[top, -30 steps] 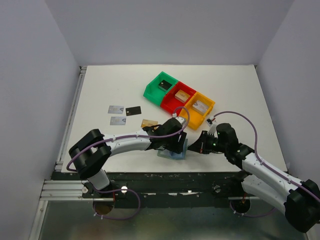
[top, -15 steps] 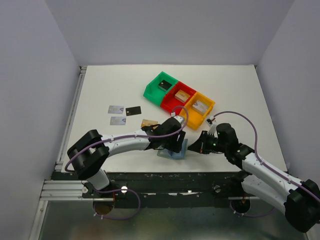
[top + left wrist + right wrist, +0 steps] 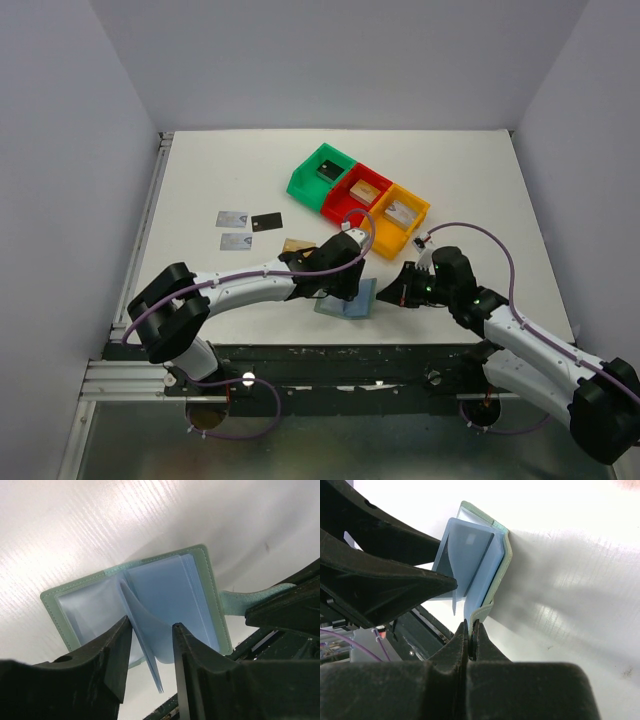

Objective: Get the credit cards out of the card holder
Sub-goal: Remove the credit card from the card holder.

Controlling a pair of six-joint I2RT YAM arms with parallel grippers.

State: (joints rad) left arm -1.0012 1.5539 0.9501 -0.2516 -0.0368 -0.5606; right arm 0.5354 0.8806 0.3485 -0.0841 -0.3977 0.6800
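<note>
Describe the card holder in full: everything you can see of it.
The card holder lies open near the front edge of the table. It has a soft pale-green cover with stitched borders and translucent blue plastic sleeves inside. One sleeve leaf stands up between the fingers of the left gripper, which are apart on either side of it. The right gripper is shut on the tab at the holder's side.

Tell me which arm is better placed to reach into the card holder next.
Left. The left gripper straddles a raised clear sleeve of the open card holder, jaws apart. The right gripper is shut on the holder's tab, pinning it.
</note>
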